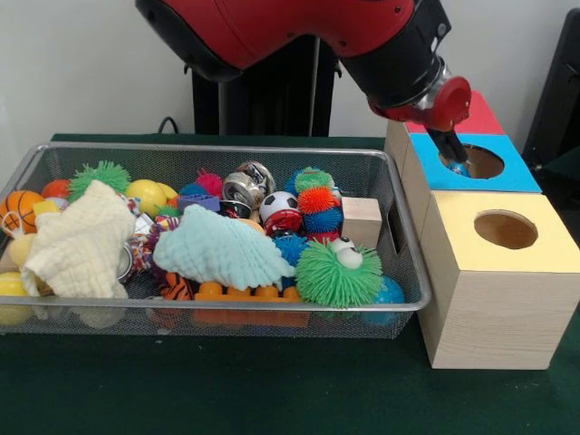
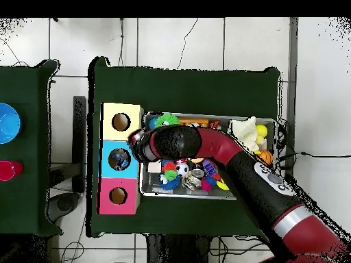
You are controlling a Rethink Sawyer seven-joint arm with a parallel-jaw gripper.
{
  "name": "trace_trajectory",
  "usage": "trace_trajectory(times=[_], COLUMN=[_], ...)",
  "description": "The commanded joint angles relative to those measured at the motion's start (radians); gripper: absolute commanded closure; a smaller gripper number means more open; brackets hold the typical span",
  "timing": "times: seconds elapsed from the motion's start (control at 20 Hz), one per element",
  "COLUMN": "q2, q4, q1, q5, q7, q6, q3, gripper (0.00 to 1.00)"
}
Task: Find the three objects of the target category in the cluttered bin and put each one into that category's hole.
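Observation:
The wire mesh bin (image 1: 227,148) lies on the green table, full of toys; it also shows in the overhead view (image 2: 206,196). To its right stand three wooden boxes. The blue-topped box's round hole (image 1: 488,163) is the middle one, also seen from above (image 2: 119,159). My gripper (image 1: 455,159) hangs over this hole's left edge, its dark tips close together on a small shiny blue thing (image 1: 460,169) at the hole's rim. From above, the arm's end (image 2: 137,147) covers the edge of the blue top.
A yellow-topped box (image 1: 507,263) stands nearest the camera and a red-topped box (image 1: 482,118) behind the blue one. The bin holds two pale cloths (image 1: 222,249), a green spiky ball (image 1: 337,276), an orange brick (image 1: 245,294), a wooden block (image 1: 361,220) and several balls.

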Motion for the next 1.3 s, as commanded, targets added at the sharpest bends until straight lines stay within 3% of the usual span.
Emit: trace_trajectory(times=[0.05, 0.1, 0.4, 0.55, 0.65, 0.8, 0.9, 1.0, 1.15, 1.3], q2=[-0.280, -0.302, -0.324, -0.294, -0.249, -0.190, -0.162, -0.141, -0.111, -0.083], q4=[-0.114, -0.148, -0.268, -0.312, -0.337, -0.341, -0.340, -0.328, -0.327, -0.325], q1=[0.027, 0.041, 0.065, 0.072, 0.083, 0.096, 0.109, 0.114, 0.110, 0.086], q5=[0.005, -0.008, -0.082, -0.164, -0.280, -0.492, -0.655, -0.764, -0.879, -0.947], q7=[-0.121, -0.122, -0.155, -0.210, -0.265, -0.320, -0.326, -0.309, -0.326, -0.379], q6=[0.393, 0.465, 0.676, 0.657, 0.566, 0.354, 0.226, 0.130, 0.031, -0.054], q3=[-0.048, -0.063, -0.070, -0.068, -0.075, -0.082, -0.094, -0.108, -0.118, -0.116], gripper=[1.00, 1.00, 1.00, 1.00, 1.00, 1.00, 1.00, 1.00, 1.00, 1.00])
